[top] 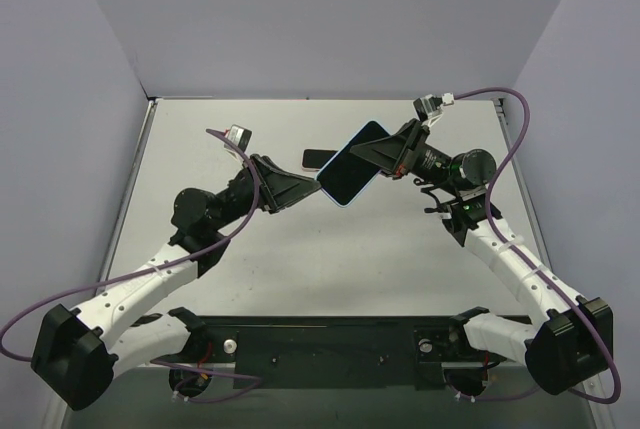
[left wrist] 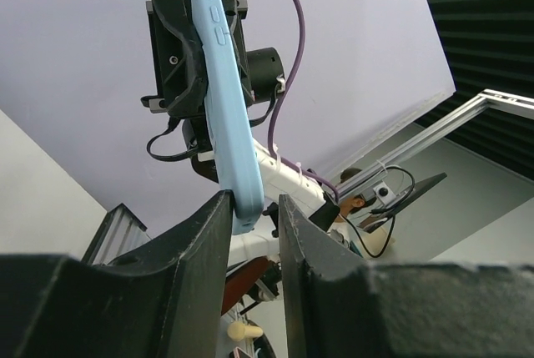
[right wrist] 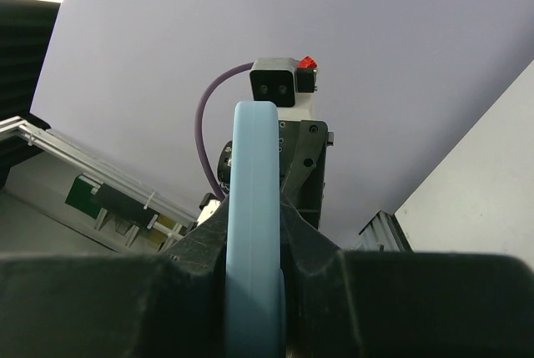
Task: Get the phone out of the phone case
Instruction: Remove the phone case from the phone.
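Right gripper (right wrist: pixel 254 237) clamps the case (top: pixel 343 185) from 3 o'clock; left gripper (left wrist: pixel 255 212) straddles its 8 o'clock end.

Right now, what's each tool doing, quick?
Left tool: straddling one end of the blue case; clamped or not, cannot tell.
Right tool: closed on the blue case.

Pale blue phone case (top: pixel 348 177), purple cables (left wrist: pixel 297 32), white arms (top: pixel 140 284), grey table (top: pixel 300 269).
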You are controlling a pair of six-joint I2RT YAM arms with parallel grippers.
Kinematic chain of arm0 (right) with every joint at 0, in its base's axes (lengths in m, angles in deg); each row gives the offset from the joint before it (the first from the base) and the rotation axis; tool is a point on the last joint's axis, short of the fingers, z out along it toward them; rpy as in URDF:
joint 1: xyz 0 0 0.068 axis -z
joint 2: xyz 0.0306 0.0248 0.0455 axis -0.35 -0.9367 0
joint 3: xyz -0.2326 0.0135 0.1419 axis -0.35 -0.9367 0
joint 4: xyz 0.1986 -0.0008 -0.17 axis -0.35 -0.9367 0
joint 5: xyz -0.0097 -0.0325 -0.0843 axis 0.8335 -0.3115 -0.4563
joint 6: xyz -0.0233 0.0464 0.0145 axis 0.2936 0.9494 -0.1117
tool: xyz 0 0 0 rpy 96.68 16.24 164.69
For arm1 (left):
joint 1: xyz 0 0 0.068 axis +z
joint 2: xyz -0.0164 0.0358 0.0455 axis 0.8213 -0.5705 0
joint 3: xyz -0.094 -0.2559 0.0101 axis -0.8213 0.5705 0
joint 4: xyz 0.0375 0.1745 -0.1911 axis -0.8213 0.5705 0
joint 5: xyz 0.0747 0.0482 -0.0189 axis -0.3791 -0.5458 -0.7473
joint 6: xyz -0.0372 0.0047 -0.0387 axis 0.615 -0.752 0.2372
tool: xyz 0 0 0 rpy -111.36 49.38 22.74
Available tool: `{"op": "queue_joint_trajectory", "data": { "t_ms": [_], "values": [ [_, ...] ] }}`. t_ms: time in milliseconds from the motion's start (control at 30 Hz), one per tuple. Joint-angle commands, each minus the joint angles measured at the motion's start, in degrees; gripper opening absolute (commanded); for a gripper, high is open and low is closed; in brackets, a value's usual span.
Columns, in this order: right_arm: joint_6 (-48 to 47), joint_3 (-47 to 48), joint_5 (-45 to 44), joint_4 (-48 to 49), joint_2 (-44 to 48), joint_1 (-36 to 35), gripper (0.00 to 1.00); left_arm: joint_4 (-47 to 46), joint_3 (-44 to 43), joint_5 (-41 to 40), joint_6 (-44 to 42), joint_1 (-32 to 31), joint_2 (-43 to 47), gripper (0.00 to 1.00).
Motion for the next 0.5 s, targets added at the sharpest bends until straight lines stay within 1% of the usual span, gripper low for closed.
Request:
{"op": "queue_joint_trajectory", "data": {
  "t_ms": [0,233,467],
  "values": [
    [-1.10,0.44,1.39,5.91,1.89,-0.48,0.00,-8.80,-1.25,0.09,3.25,0.81,-0.13,0.38],
    [-0.92,0.44,1.13,5.65,2.77,-0.65,0.00,-8.09,-0.81,-1.05,3.60,1.16,0.14,0.39],
    [-0.75,1.05,0.86,5.03,3.73,-1.09,0.00,-11.25,-0.63,-0.97,5.18,1.60,-1.26,0.26]
  ]
}}
